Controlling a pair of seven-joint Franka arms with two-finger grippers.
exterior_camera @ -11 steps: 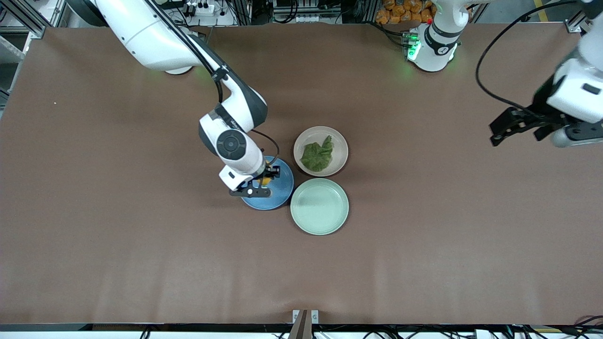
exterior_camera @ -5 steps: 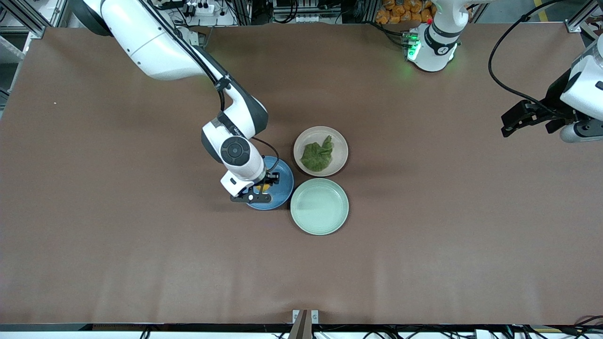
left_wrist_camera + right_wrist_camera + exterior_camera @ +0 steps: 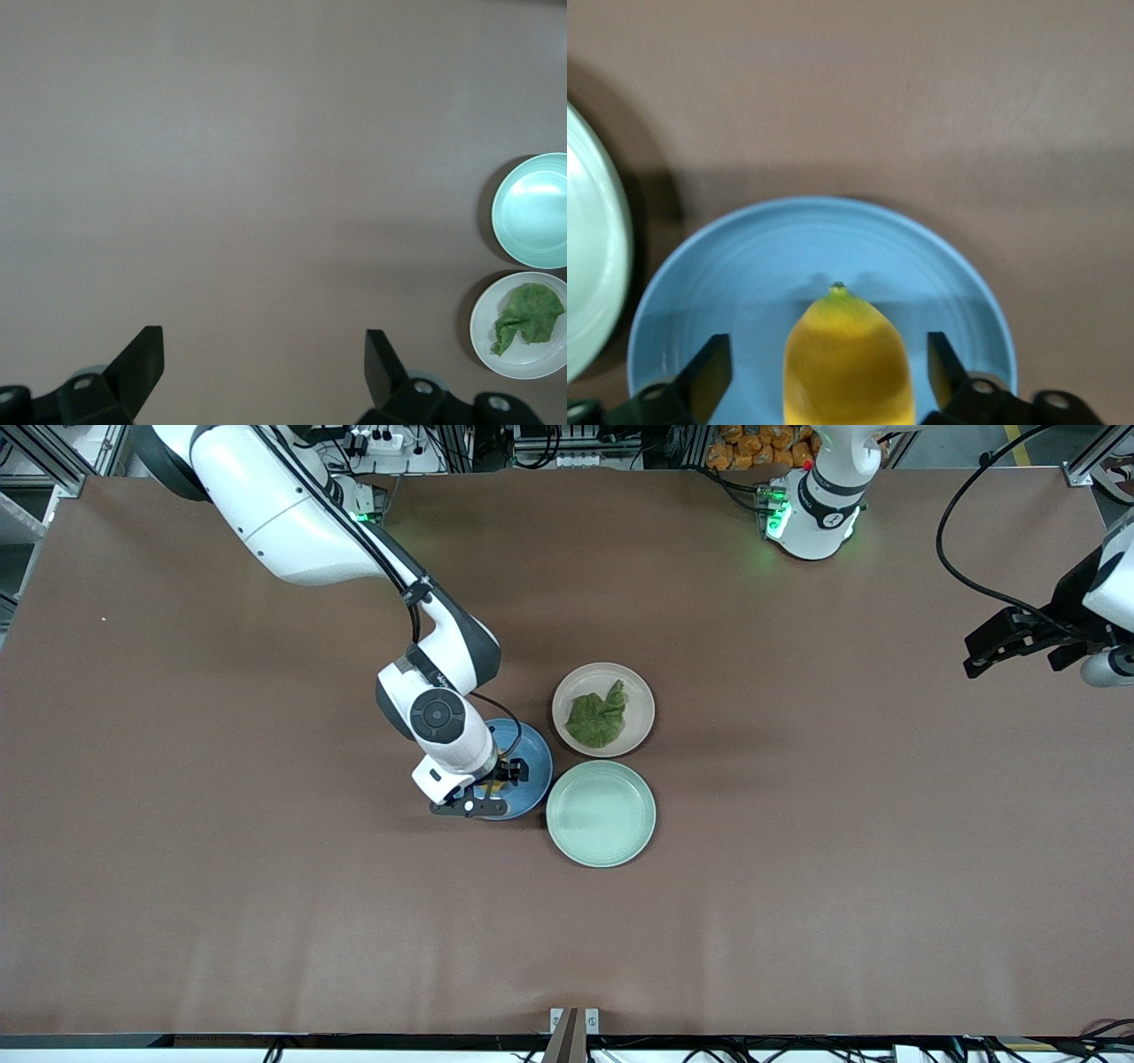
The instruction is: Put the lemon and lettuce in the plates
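The lemon [image 3: 846, 363] lies in the blue plate [image 3: 744, 266], yellow with a green tip. My right gripper [image 3: 828, 372] is down over the blue plate [image 3: 533, 766], open, one finger on each side of the lemon with a gap on both sides. From the front my right gripper [image 3: 492, 784] hides most of the lemon. The lettuce [image 3: 598, 716] lies in the beige-pink plate [image 3: 644, 700]. My left gripper [image 3: 1010, 642] is open and empty, up over the table at the left arm's end; its wrist view shows the lettuce [image 3: 527, 314] in the beige-pink plate [image 3: 485, 341].
A pale mint-green plate [image 3: 601, 813] stands empty beside the blue plate and nearer the front camera than the beige-pink plate; it also shows in the left wrist view [image 3: 532, 211] and the right wrist view [image 3: 589, 257]. The three plates sit close together mid-table.
My right gripper has opened wider over the blue plate with the lemon. My left gripper has drawn away toward the left arm's end of the table.
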